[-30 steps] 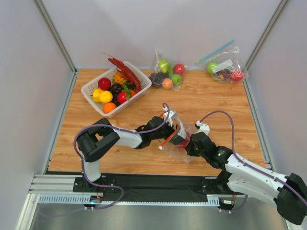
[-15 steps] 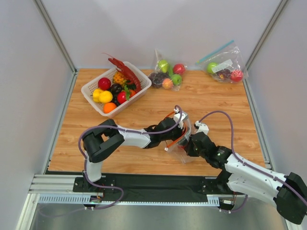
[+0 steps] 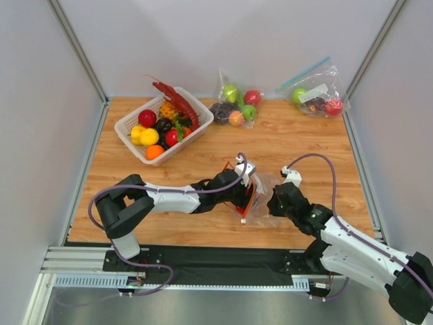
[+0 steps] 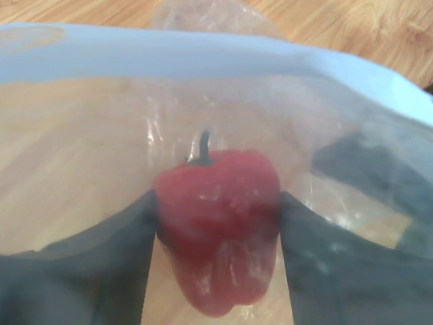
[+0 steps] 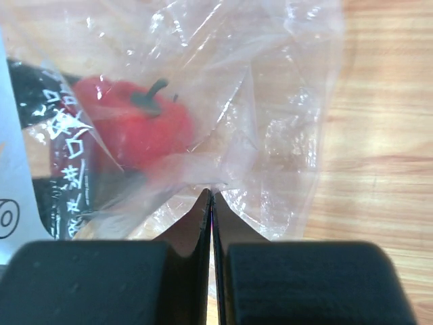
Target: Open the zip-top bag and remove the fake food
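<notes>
Clear plastic at the edge of the bag (image 5: pixel 270 101) is pinched in the clenched right hand (image 5: pixel 211 198). Inside it the left hand (image 4: pixel 218 206) grasps the red pepper (image 4: pixel 216 264); wood counter (image 3: pixel 304 149) lies open beyond both hands.

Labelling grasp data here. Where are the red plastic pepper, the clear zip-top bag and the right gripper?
Glossy red plastic pepper (image 4: pixel 216 230), left wrist view, middle of its body.
Clear soft zip-top bag (image 5: pixel 284 101), right wrist view, crinkled film.
Right gripper (image 5: pixel 211 198), right wrist view, between its fingertips.
</notes>
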Controlling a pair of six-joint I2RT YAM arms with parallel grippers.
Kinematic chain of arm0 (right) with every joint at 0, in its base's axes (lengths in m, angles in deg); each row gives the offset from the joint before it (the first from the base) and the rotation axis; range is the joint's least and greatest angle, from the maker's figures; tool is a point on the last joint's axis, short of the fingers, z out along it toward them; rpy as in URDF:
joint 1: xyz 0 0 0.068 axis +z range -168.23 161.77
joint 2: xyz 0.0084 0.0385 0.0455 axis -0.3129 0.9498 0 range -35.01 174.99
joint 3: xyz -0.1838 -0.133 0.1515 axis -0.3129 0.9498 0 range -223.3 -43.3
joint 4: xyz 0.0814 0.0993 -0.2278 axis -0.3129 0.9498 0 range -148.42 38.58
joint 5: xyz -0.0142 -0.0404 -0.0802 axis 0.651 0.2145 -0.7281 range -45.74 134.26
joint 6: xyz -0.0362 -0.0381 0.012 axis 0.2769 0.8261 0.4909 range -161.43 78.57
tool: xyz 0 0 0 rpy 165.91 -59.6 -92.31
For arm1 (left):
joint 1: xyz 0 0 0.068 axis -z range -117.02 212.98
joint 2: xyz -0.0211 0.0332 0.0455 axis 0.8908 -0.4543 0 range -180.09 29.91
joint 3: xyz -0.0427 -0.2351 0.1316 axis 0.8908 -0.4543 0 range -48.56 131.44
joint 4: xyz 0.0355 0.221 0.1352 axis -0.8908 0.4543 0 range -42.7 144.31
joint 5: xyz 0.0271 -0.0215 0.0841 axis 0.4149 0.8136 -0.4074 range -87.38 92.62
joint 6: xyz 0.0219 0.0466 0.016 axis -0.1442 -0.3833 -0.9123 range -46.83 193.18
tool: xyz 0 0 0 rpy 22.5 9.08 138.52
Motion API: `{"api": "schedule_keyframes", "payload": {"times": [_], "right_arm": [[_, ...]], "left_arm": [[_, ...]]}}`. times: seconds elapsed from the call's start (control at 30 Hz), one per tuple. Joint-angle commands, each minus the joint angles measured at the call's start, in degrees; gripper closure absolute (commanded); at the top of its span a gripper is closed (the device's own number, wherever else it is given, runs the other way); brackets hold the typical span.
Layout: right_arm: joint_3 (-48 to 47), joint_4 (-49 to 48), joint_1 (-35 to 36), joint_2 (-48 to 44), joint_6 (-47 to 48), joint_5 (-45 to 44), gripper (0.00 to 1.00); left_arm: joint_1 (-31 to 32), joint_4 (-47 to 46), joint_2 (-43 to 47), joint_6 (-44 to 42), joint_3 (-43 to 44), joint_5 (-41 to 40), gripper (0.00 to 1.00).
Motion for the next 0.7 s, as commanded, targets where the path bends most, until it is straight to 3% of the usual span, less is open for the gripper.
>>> {"api": "schedule_keyframes", "payload": {"times": [0.0,0.67], "right_arm": [[-3.5,0.2,-1.6,0.3,2.9,-2.0,1.0],[-7.2,-2.6,-6.9,7.9,7.9,-1.7,1.0]], "left_arm": [[0.2,3.1,3.3,-2.2,-1.5,1.5,0.88],[-2.1,9.8,27.8,1.2,-10.0,7.5,0.88]]}}
